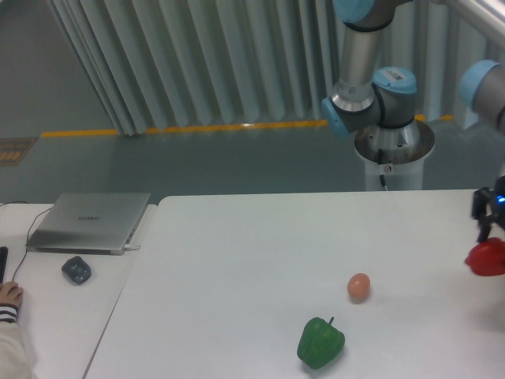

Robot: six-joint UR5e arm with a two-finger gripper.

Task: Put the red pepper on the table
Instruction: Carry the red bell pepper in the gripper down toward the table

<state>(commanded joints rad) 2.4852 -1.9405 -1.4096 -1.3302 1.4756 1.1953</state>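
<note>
Gripper at the table's right edge grips the red pepper from above, well right of the egg-shaped ball and green pepper.

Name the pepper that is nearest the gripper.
The red pepper at the far right edge, directly beneath the gripper. The green pepper sits far off near the table's front edge, beside the small orange ball.

Red pepper in gripper
</note>
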